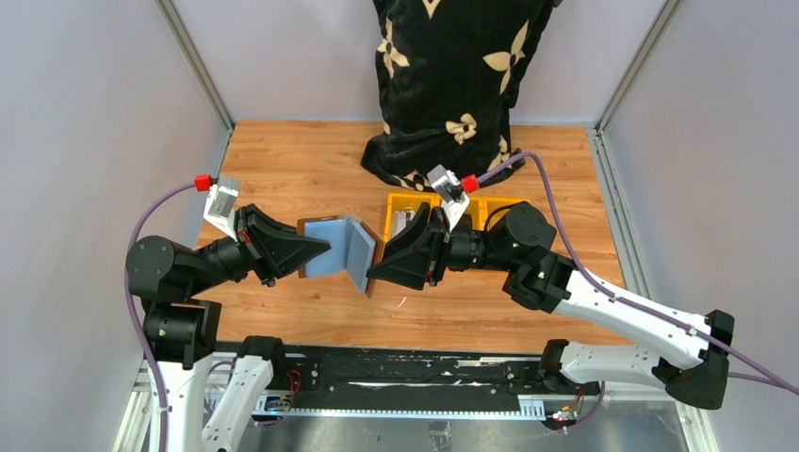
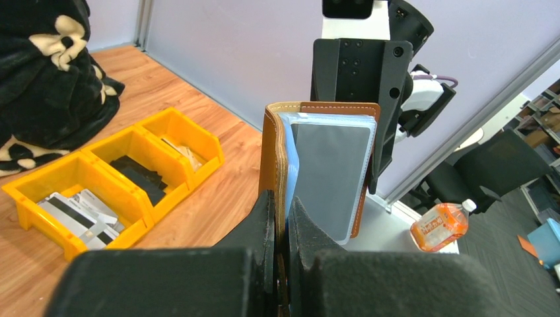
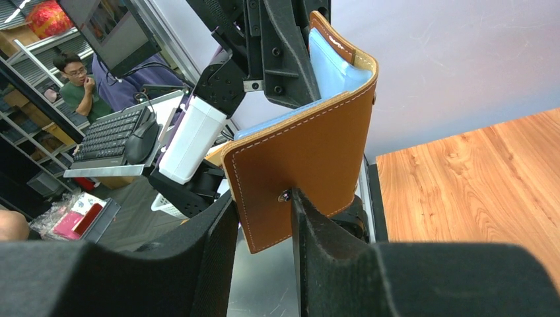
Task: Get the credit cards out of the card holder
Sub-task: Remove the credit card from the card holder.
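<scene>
The brown card holder (image 1: 337,247) hangs half open above the table, between both arms, its pale blue-grey inner side facing up. My left gripper (image 1: 316,250) is shut on the left flap; in the left wrist view the fingers (image 2: 264,218) pinch the leather edge of the card holder (image 2: 330,165), where a grey sheet sits behind a clear sleeve. My right gripper (image 3: 264,206) stands open around the lower corner of the other flap (image 3: 310,152), with a gap at the left finger (image 3: 214,244). Grey striped credit cards (image 2: 74,210) lie in a yellow bin.
A row of yellow bins (image 1: 490,205) stands behind the right gripper; one compartment holds flat black pieces (image 2: 139,175). A black cloth bag with tan flowers (image 1: 452,85) rises at the back. Grey walls close in both sides of the wooden table (image 1: 283,160).
</scene>
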Motion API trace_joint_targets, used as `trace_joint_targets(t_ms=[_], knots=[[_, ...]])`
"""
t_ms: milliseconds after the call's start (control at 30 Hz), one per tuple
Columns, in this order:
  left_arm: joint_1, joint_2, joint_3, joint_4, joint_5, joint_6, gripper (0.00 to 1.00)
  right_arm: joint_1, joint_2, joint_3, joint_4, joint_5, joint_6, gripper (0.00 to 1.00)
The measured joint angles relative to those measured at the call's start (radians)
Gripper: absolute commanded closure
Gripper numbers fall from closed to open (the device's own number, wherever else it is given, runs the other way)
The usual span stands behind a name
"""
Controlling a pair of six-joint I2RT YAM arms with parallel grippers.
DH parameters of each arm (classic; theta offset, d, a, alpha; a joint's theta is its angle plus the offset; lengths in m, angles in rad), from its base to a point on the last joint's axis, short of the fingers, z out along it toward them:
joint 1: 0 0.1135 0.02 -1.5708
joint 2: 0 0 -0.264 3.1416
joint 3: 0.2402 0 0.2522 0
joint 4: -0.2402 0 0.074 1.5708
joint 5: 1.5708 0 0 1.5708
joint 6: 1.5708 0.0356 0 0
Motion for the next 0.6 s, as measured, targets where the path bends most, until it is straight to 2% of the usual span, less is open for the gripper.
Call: trace_joint_targets(t_ms=[233,300,367,433,467,600], knots=[[0.0,0.0,0.002,0.0,0.0,-0.001,1.0,0.0,-0.001,0.0,-0.002,0.008,-0.001,0.76],[0.0,0.0,0.003,0.0,-0.005,-0.001,1.0,0.0,-0.004,0.0,-0.017,0.021,-0.005,0.76],[0.0,0.0,0.003,0.0,-0.008,-0.001,1.0,0.0,-0.008,0.002,-0.044,0.044,-0.011,0.68],[0.0,0.0,0.003,0.0,-0.009,-0.001,1.0,0.0,-0.012,0.007,-0.083,0.08,-0.019,0.53],[0.0,0.0,0.003,0.0,-0.011,0.0,1.0,0.0,-0.014,0.008,-0.098,0.093,-0.024,0.48],[0.0,0.0,0.003,0.0,-0.007,0.0,1.0,0.0,-0.019,0.007,-0.135,0.13,-0.041,0.45]])
